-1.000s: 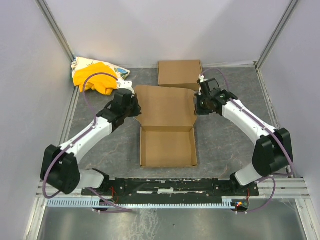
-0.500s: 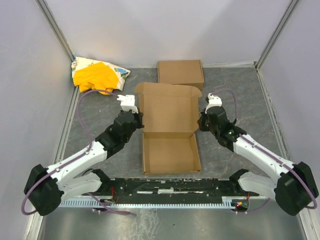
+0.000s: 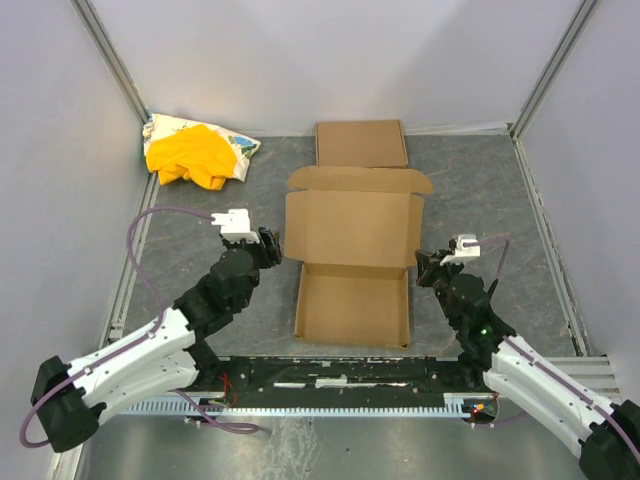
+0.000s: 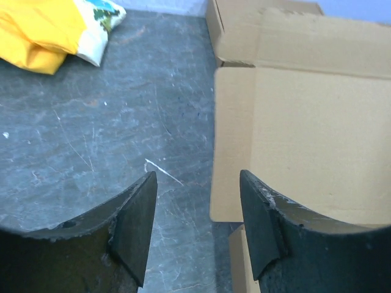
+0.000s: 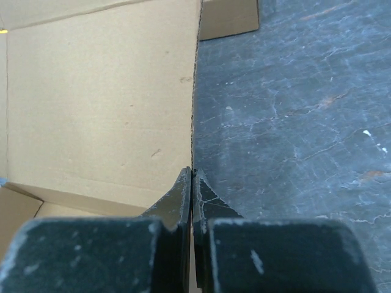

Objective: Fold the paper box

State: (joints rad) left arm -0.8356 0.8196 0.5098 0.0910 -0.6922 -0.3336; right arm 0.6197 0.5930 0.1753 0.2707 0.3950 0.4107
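Paper box (image 3: pixel 355 270) lies in the middle of the grey tabletop (image 3: pixel 190 215), between the two arms, half assembled. Its shallow tray (image 3: pixel 353 305) sits nearer the arm bases with its side walls standing. Its lid (image 3: pixel 350 228) is swung open away from the bases, with a narrow front flap and small corner tabs along its far edge. Whether the lid lies flat or leans back at an angle cannot be told from above. The left hand (image 3: pixel 268 245) is just off the lid's left edge, near the corner where lid meets tray. Its fingers (image 4: pixel 137 226) stand well apart with nothing between them; bare tabletop and the lid's left edge show through the gap. The right hand (image 3: pixel 425 268) is on the opposite side, by the tray's far right corner. Its fingers (image 5: pixel 183 195) are pressed together, and the wrist view shows the tips right at the lid's right edge, with the cardboard caught between them. A second cardboard box (image 3: pixel 360 143), a neat closed rectangle, lies just beyond the open lid's flap, against the back wall; whether the flap touches it cannot be told. A yellow cloth bundle (image 3: pixel 195 152) with a printed white part sits in the far left corner, well apart from the paper box.
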